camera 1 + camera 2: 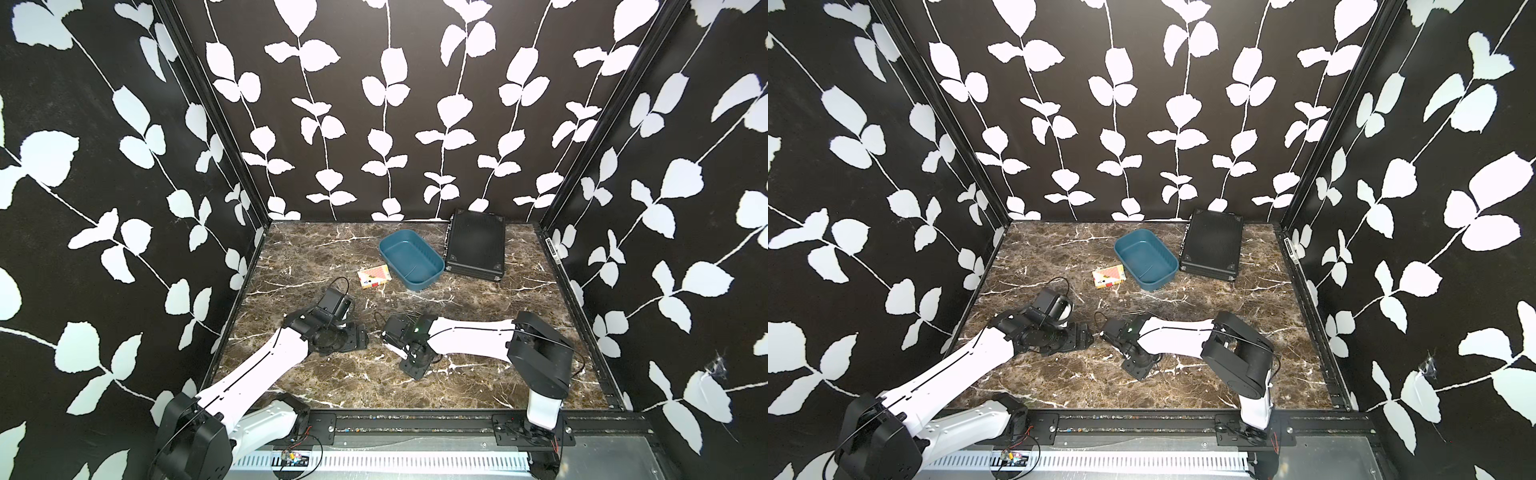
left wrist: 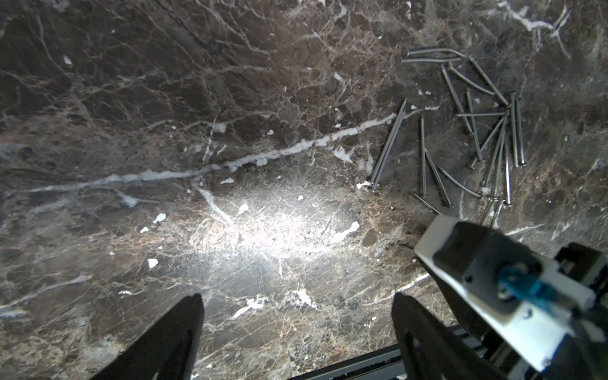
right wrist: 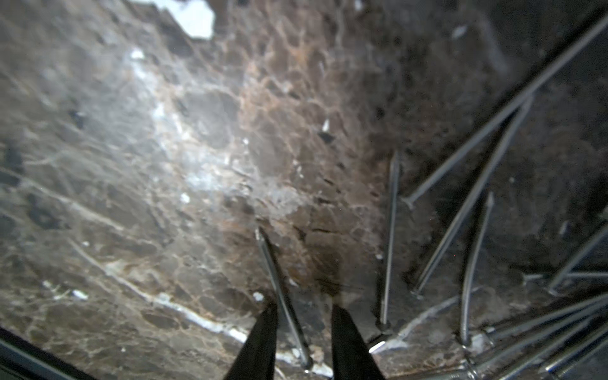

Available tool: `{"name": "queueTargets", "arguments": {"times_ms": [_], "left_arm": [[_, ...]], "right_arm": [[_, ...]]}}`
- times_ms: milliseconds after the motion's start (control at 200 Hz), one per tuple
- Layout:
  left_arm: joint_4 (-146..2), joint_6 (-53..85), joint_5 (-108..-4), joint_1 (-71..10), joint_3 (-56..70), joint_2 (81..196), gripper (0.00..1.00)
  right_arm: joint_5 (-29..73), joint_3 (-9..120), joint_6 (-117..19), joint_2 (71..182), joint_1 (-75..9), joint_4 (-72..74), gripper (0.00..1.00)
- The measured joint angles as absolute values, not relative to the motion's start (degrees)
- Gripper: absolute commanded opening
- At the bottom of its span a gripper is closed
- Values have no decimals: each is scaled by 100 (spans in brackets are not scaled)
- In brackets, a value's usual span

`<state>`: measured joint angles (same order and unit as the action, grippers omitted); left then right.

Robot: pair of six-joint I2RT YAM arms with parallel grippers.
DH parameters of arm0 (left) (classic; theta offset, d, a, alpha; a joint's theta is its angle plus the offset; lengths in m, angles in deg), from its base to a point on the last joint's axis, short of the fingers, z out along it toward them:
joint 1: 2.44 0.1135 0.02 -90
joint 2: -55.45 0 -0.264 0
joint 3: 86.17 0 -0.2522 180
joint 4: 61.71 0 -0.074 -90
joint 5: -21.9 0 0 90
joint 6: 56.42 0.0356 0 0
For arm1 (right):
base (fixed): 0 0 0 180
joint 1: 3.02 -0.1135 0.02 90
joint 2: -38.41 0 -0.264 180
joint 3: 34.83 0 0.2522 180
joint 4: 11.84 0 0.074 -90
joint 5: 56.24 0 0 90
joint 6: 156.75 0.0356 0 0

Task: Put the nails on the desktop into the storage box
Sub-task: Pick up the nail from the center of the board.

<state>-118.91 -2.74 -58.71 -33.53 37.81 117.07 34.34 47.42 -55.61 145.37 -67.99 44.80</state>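
Nails lie scattered on the bench; right hand straddles one, fingers set narrow but not visibly pinching, likely for pickup; left hand gapes wide, empty.

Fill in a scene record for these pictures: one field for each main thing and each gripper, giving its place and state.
desktop: brown marble, carries everything
nails: loose heap lying on the desktop
storage box: teal, upright, towards the back; contents too small to tell
black case: flat, beside the storage box
card box: on the storage box's other side
left gripper: open, over bare desktop beside the nails
right gripper: jaws apart, one nail between them
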Motion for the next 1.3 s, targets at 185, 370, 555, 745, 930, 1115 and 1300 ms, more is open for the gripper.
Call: {"name": "queueTargets", "arguments": {"times_ms": [185, 370, 555, 745, 930, 1115, 1300], "left_arm": [[-11902, -274, -5869, -3333, 3781, 11670, 92], [-11906, -271, -5867, -3272, 3781, 11648, 92], [-11875, -206, -5893, -3123, 3685, 11489, 92], [-11207, -136, -5672, -2752, 3510, 10982, 92], [-10444, -64, -5274, -2649, 3311, 11203, 93], [-10225, 251, -5001, -2649, 2957, 11721, 93], [-10260, 585, -4931, -2645, 2791, 11882, 93]], "right_arm": [[3556, 4779, -5574, 14570, -6936, 4493, 0], [3613, 4779, -5570, 14548, -6945, 4493, 0], [3176, 4676, -5456, 14200, -6519, 4390, 0], [2315, 4731, -5063, 12972, -5120, 4220, 0], [1351, 5352, -4261, 12775, -4075, 3964, 0], [752, 6069, -3141, 13418, -3649, 3343, 0], [678, 6899, -2352, 14443, -3507, 3087, 0]]}}
